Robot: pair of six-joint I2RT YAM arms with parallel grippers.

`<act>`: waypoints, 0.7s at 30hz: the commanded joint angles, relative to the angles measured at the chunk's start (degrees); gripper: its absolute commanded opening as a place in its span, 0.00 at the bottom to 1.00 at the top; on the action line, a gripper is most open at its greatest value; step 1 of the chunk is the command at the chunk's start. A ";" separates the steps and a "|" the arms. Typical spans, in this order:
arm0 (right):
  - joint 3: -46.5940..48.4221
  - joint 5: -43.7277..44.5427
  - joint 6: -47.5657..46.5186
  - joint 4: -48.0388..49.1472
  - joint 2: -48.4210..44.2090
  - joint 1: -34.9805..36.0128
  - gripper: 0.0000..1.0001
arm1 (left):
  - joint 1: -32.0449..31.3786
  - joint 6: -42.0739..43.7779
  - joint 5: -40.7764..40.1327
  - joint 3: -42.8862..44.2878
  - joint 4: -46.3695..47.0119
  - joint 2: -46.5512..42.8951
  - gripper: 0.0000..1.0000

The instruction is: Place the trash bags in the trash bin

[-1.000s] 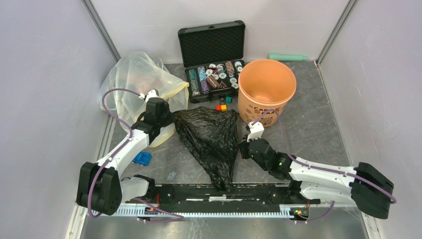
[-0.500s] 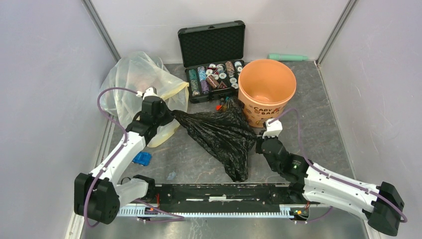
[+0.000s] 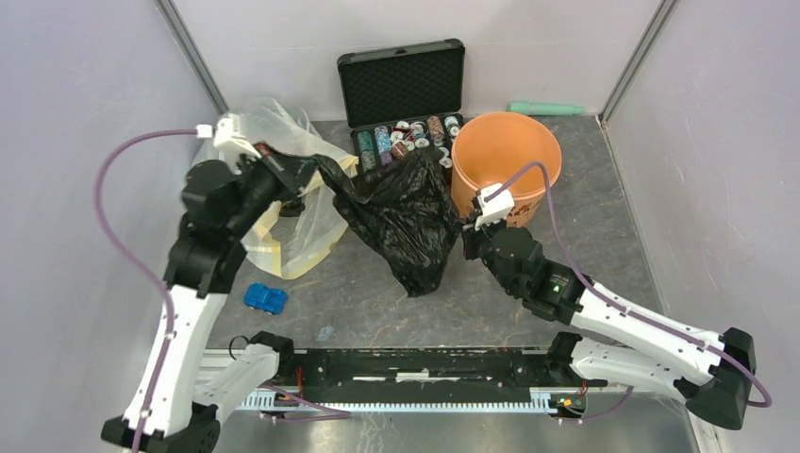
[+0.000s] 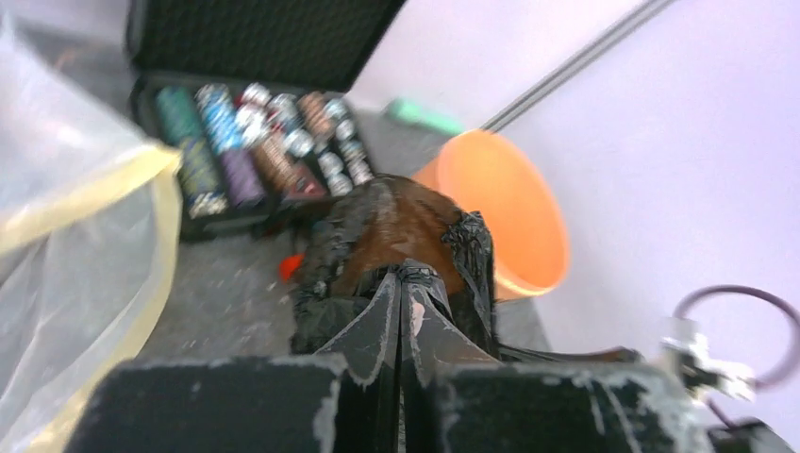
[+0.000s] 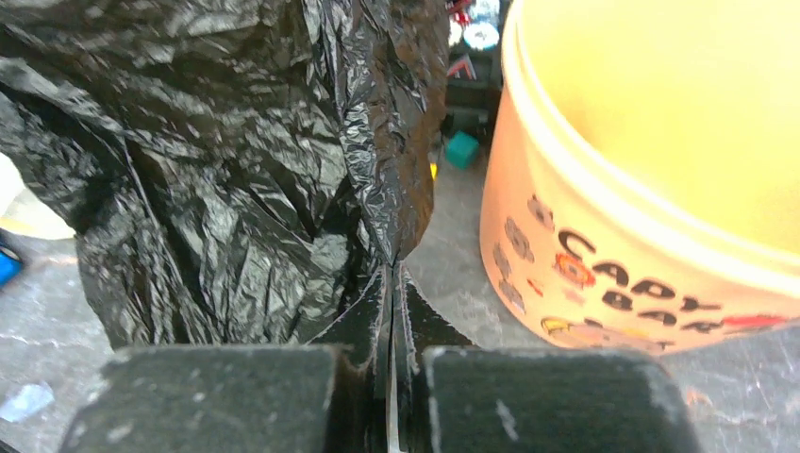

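Two grippers share the black bag (image 3: 406,212) between them. The left gripper (image 3: 307,170) is closed tight on one corner of it, at the left side, above the clear bag (image 3: 302,231). In the left wrist view its fingers (image 4: 377,330) meet on a pinched fold of black plastic. The right gripper (image 3: 465,236) is closed also, on the opposite edge of the black bag, just beside the wall of the bin (image 3: 555,160). The right wrist view shows its two fingers pressed together with thin plastic caught between them.

The black bag hangs between both grips as a crinkled sheet, with its lowest tip pointing down to the table (image 3: 604,245). I cannot tell if this tip touches the table. The black bag is outside the bin, at the left of it, and its upper part hides the front of the case (image 3: 401,85) of chips. The bin stands upright at the back right of the table, with the black bag close to its rim.

A small blue thing (image 3: 265,299) lies on the table near the left arm, and a green stick (image 3: 545,109) lies at the back wall
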 commanded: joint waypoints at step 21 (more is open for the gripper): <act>-1.84 -14.46 11.74 0.86 -5.04 -0.09 0.93 | -0.22 -5.96 19.88 -32.76 4.34 -28.72 0.02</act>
